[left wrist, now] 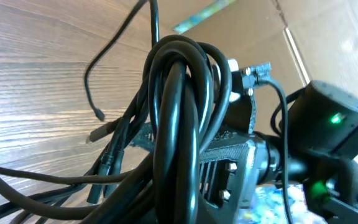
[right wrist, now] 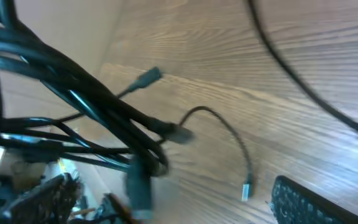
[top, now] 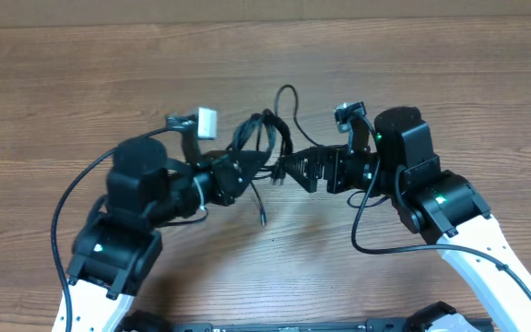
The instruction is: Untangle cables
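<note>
The cables (top: 264, 136) are a bundle of thin black loops held off the wooden table between my two arms. My left gripper (top: 245, 171) is shut on the bundle. In the left wrist view the loops (left wrist: 179, 112) fill the middle and hide my own fingers. My right gripper (top: 286, 167) is next to the bundle, and in its blurred wrist view its fingers (right wrist: 173, 202) are spread with strands (right wrist: 92, 93) up on the left and a plug end between them. One loose strand ends in a silvery tip (right wrist: 246, 190) hanging above the table (top: 264, 219).
The right gripper's finger (left wrist: 229, 168) sits right behind the loops in the left wrist view. Thick black arm wires curve out at the left (top: 67, 198) and right (top: 362, 226). Bare wooden table (top: 450, 65) lies behind the arms.
</note>
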Robot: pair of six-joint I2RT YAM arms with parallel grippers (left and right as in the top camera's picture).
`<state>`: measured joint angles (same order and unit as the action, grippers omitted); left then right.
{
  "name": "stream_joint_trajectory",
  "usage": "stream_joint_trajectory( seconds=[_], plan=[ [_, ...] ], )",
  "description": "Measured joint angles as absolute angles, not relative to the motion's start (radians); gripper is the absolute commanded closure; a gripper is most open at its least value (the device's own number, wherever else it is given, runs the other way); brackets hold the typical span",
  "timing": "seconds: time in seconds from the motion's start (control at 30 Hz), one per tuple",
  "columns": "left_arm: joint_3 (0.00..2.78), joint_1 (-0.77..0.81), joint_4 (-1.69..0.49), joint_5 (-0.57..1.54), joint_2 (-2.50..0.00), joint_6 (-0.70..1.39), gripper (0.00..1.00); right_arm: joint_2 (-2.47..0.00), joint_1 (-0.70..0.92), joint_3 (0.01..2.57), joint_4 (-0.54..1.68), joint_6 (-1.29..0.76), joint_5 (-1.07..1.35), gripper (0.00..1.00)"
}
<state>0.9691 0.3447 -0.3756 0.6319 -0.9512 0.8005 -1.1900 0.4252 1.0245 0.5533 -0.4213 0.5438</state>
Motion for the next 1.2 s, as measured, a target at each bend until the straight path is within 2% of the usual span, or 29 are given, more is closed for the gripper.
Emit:
stream_joint_trajectory(
  seconds=[0.1, 0.23, 0.33, 0.53, 0.6, 0.67, 0.73, 0.97, 1.13, 1.2],
  plan=[
    [0.969, 0.262, -0.375, 0.707, -0.951, 0.840, 0.96, -1.190, 0.419, 1.024, 0.545, -0.342, 0.570, 0.08],
    [0.969, 0.131, -0.367, 0.915, -0.952, 0.918, 0.96, -1.189, 0.419, 1.024, 0.473, -0.080, 0.817, 0.08],
    [0.968, 0.098, -0.278, 1.068, -0.953, 0.971, 0.96, -1.187, 0.419, 1.024, 0.368, 0.002, 0.931, 0.09],
    [0.968, 0.096, -0.105, 1.252, -0.954, 1.098, 0.96, -1.187, 0.419, 1.024, 0.284, 0.073, 1.100, 0.40],
    [0.968, 0.096, -0.104, 1.266, -0.954, 1.114, 0.96, -1.187, 0.419, 1.024, 0.278, 0.079, 1.129, 0.40],
    [0.968, 0.096, -0.104, 1.272, -0.954, 1.127, 0.96, -1.187, 0.419, 1.024, 0.274, 0.079, 1.159, 0.29],
    [0.968, 0.080, -0.104, 1.278, -0.954, 1.146, 0.96, -1.187, 0.419, 1.024, 0.268, 0.083, 1.187, 0.27],
    [0.968, -0.041, -0.104, 1.331, -0.954, 1.266, 0.96, -1.187, 0.419, 1.024, 0.261, 0.158, 1.285, 0.28],
    [0.968, -0.042, -0.103, 1.337, -0.954, 1.285, 0.96, -1.187, 0.419, 1.024, 0.189, 0.177, 1.372, 0.28],
    [0.968, -0.042, -0.104, 1.340, -0.954, 1.284, 0.96, -1.187, 0.419, 1.024, 0.183, 0.180, 1.392, 0.32]
  ],
)
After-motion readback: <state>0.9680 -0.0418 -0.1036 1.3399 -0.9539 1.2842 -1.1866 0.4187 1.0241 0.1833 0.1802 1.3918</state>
